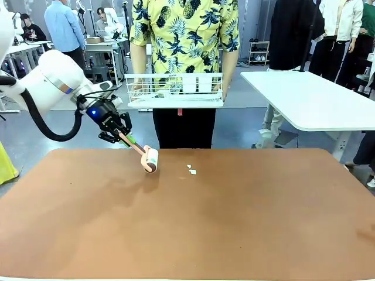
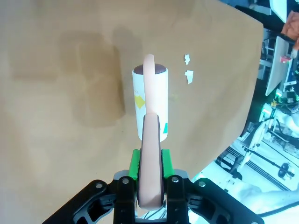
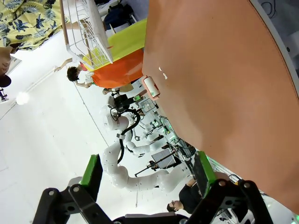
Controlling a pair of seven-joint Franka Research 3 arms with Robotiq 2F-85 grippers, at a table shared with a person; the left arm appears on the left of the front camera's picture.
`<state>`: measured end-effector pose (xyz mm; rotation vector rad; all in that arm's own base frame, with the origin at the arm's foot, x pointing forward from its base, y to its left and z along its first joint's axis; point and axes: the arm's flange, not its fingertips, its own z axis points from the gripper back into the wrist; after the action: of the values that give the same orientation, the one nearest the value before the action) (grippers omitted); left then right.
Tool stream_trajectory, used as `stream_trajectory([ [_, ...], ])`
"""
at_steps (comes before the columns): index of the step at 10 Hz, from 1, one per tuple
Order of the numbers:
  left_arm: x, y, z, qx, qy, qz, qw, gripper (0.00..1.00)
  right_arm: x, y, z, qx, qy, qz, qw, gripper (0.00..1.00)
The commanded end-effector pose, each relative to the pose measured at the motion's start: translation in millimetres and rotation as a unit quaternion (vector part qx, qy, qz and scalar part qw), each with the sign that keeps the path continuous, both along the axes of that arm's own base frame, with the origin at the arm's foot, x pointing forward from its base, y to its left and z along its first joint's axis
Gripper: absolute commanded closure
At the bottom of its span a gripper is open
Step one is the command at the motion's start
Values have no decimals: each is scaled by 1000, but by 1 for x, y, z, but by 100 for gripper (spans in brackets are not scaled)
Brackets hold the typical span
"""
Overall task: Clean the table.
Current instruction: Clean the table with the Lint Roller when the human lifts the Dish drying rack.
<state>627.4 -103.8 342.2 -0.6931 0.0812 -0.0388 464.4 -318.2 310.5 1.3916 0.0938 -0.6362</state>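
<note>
The reddish-brown table [image 1: 193, 222] spreads across the front view. My left gripper [image 1: 121, 136] is shut on the pink handle of a lint roller [image 1: 150, 160], whose white roll is just above the tabletop near the far edge. In the left wrist view the lint roller [image 2: 150, 102] points away from the green pads [image 2: 134, 164], with bits of paper stuck on it. Two small white paper scraps [image 1: 191, 170] lie just right of the roll, and the same paper scraps [image 2: 188, 70] lie beside the roll in the left wrist view. My right gripper [image 3: 147, 175] is open and held off the table's edge.
A person in a yellow patterned shirt stands at the far side holding a white wire dish rack [image 1: 174, 91] above the table's far edge. A white table [image 1: 316, 99] stands at the back right.
</note>
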Motion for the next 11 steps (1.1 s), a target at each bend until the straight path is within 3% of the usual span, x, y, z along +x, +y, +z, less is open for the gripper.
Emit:
stream_trajectory([
  [1,15,-2,7,-18,8,2,1000,81,-2,1,3,-3,-3,2,1000,0],
  [3,17,-9,1,-15,15,1,1000,81,-2,1,3,-3,-3,2,1000,0],
  [5,18,-18,-3,-26,-1,5,1000,81,-2,1,3,-3,-3,2,1000,0],
  [11,23,-41,-39,-29,30,-16,999,81,-2,1,3,-3,-3,2,1000,0],
])
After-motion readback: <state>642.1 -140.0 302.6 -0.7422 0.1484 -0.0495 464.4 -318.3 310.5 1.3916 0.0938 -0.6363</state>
